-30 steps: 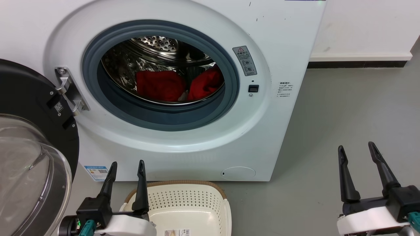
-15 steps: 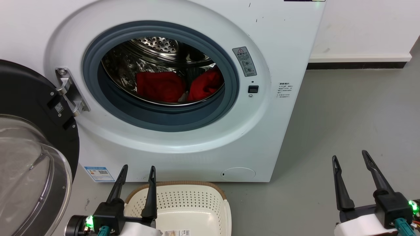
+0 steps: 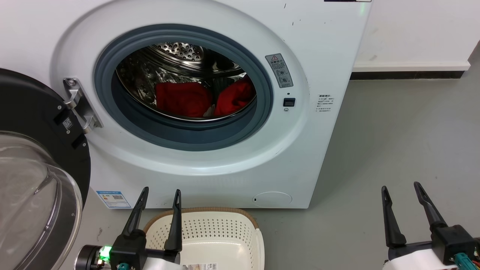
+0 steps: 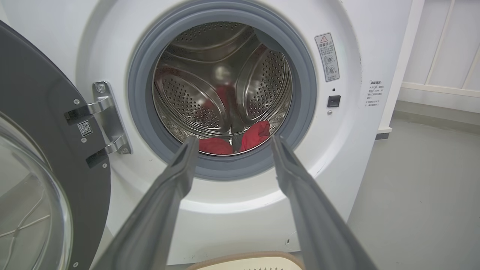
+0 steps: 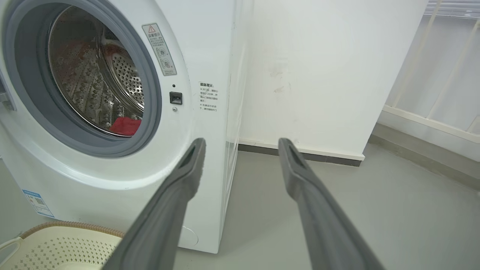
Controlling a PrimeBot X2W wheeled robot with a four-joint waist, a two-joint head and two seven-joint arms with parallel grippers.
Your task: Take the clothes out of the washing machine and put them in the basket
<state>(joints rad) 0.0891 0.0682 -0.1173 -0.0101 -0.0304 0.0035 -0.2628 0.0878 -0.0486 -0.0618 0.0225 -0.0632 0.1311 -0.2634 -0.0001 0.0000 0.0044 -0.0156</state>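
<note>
Washing machine: a white front-loader [image 3: 225, 161] stands right in front of us, its mouth wide open inside a grey rubber ring [image 3: 187, 139].
Door: black-framed glass door [image 3: 33, 112], swung out to the left on a metal hinge [image 3: 80, 105]; it carries a small QR-code sticker [image 3: 67, 122].
Clothes: both red pieces are down in the bottom of the shiny perforated drum [image 3: 180, 48], with the left-hand garment [image 3: 183, 98] and the right-hand garment [image 3: 234, 95] side by side and a narrow gap between them.
Basket: a cream basket [image 3: 213, 227] with a brown rim sits on the grey floor [image 3: 393, 131] just before the machine's foot; there are no clothes in it, and there is a barcode sticker [image 3: 204, 266] on its base.
Left gripper: the left gripper [image 3: 161, 190] is over the basket's near-left side, fingers spread apart, holding nothing, aimed at the drum mouth.
Right gripper: the right gripper [image 3: 400, 186] is well off to the right over bare floor, fingers parted, holding nothing.
Warning sticker: a grey label [image 3: 279, 70] beside the ring has a red triangle on top and pictograms below; its text is too small to read.
Other writing: there is a small printed notice [image 3: 325, 103] right of the black latch slot [image 3: 289, 101], and a blue label [image 3: 112, 198] with a QR code low on the left; neither is legible. I can make out no brand name.
</note>
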